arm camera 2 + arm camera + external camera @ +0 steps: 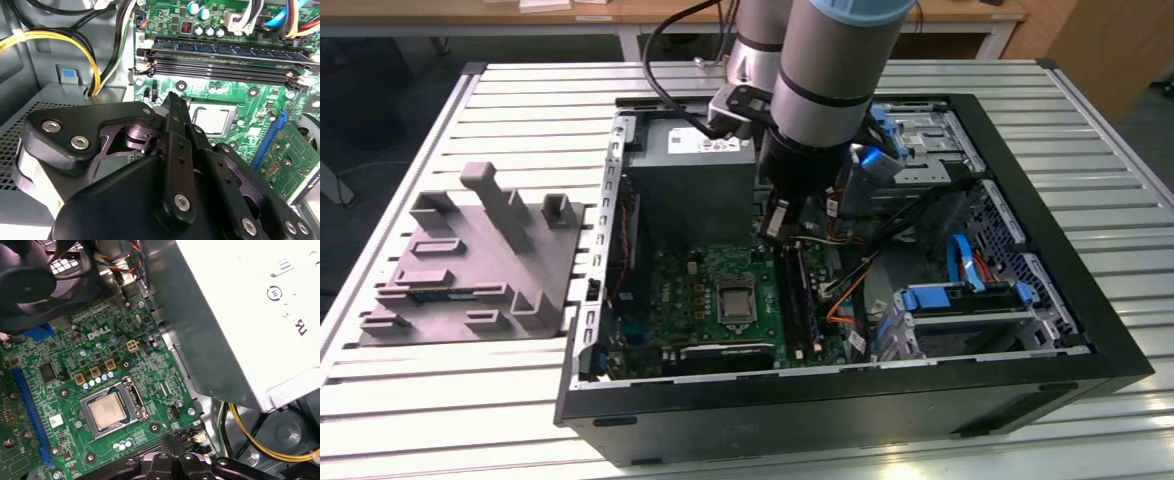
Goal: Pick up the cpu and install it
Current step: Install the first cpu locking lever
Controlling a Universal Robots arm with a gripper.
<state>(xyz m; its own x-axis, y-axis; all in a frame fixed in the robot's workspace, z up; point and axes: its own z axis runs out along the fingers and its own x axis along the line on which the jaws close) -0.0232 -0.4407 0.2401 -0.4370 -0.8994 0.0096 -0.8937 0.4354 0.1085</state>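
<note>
Open computer case (pixel 1067 330) lying on a slatted table (pixel 520 90), with 1 robot arm reaching down into it. The cpu (pixel 106 410) is sitting flat in the socket of the green motherboard (pixel 150 365), its pale silvery top facing up inside the metal socket frame. It is showing in both wrist views, and in the second wrist view it (pixel 212 117) is lying just beyond the fingertips, on the near side of the memory slots (pixel 225 65). The gripper (pixel 172 100) is hanging above the board, apart from the chip and not touching it. In the first wrist view its 2 fingers are appearing pressed together at the tip (pixel 174 440), with nothing pinched between them. In the exterior view the gripper (pixel 773 228) is hovering over the board beside the large grey metal box (pixel 700 185), well apart from the grey moulded tray (pixel 467 270) resting on the table at the exterior view's left. Judging by how things are lying, the pick-up and the placing are looking done and the step in hand is belonging to the end of the install. Whether the socket's retaining frame is fully latched cannot be told. Any further move near the socket is calling for a straight, careful path, since the yellow cables (pixel 90 55) and the memory slots are crowding the gripper closely
</note>
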